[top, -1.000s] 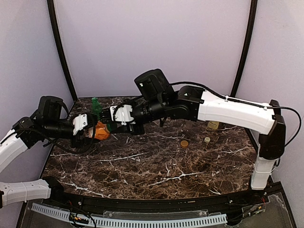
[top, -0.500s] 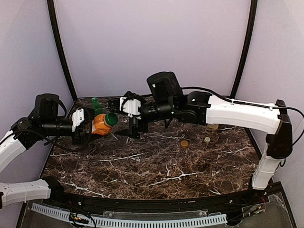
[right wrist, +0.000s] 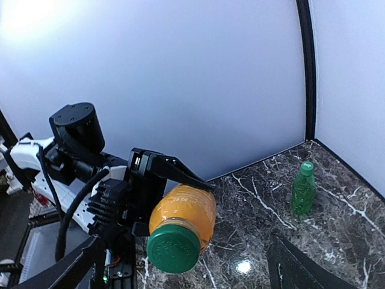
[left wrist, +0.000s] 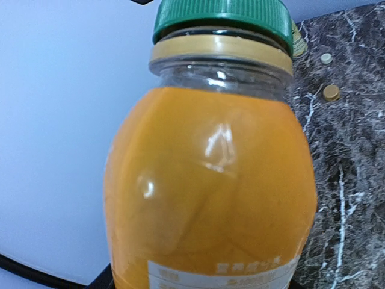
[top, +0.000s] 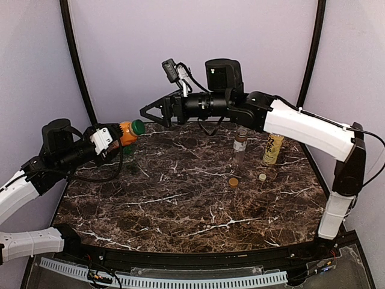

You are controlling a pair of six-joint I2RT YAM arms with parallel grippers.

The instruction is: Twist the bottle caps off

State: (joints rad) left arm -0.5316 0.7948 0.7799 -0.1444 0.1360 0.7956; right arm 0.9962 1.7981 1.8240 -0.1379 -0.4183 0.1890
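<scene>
The dark marble table (top: 180, 205) lies under both my arms, and the work is held up in the air over its far left corner. My left gripper (top: 114, 137) is clamped around the lower body of the orange juice bottle (left wrist: 210, 192), which it holds off the table, tipped over so that its neck points to the right. My right gripper (top: 151, 114) hangs just beyond that neck with its jaws spread wide and nothing in them. Well to the right stand the tall yellow tea bottle (top: 274, 149) and, just beside it, the short brown bottle (top: 240, 141). The slim green bottle (right wrist: 303, 188) stands on the table at the far left, its top apparently capped. The juice bottle looks full, so I judge it fairly heavy for its size. Its clear wall is glossy, likely slippery, and would dent under a hard squeeze, so the belly near the label is the place to hold it. The green cap (right wrist: 173, 248) is on. Its ribbed skirt should give good purchase, so I would close across it squarely. Tipped like this, juice could spill once it loosens. A golden-brown cap (top: 233, 181) and a cream-white cap (top: 262, 177) lie loose in front of the right-hand bottles.
</scene>
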